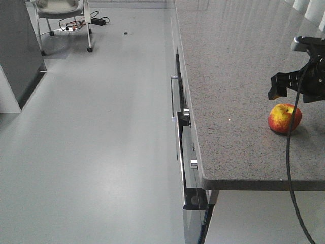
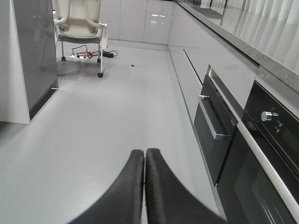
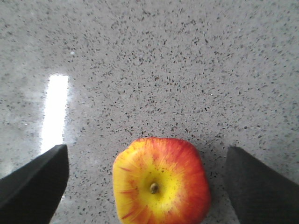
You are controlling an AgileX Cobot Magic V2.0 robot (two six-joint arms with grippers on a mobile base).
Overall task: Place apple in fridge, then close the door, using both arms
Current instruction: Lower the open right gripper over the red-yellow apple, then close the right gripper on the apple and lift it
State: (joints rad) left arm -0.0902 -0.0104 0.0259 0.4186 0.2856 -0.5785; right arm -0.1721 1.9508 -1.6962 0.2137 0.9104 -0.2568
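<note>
Black fingers (image 3: 32,184) of the right claw (image 3: 145,154) frame the bottom corners of the right wrist view, spread wide apart and holding nothing; between them, directly below, sits the apple (image 3: 161,182), red with a yellow crown, its stem dimple facing up; the wide spread looks chosen so the fingers can drop down on either side of the fruit. The front view shows the same claw hovering just above the apple (image 1: 285,118), not touching it; the apple rests on the speckled grey bench (image 1: 228,61), near the right edge of the picture and set back from the bench's front lip; a black cable (image 1: 289,168) hangs from the arm down past that lip. The left claw (image 2: 145,156) has its fingers pressed together on nothing; it points out over the pale floor (image 2: 117,116) beside a dark built-in oven (image 2: 261,154), seemingly parked clear of the pick and kept free for the door. Far left stands a tall dark grey unit (image 1: 15,56), probably the fridge, well apart from the apple; whether its door is open cannot be told. A white chair (image 2: 77,21) stands in the background. The apple is not yet gripped, but the claw is already over it, so the grasp comes next.
</note>
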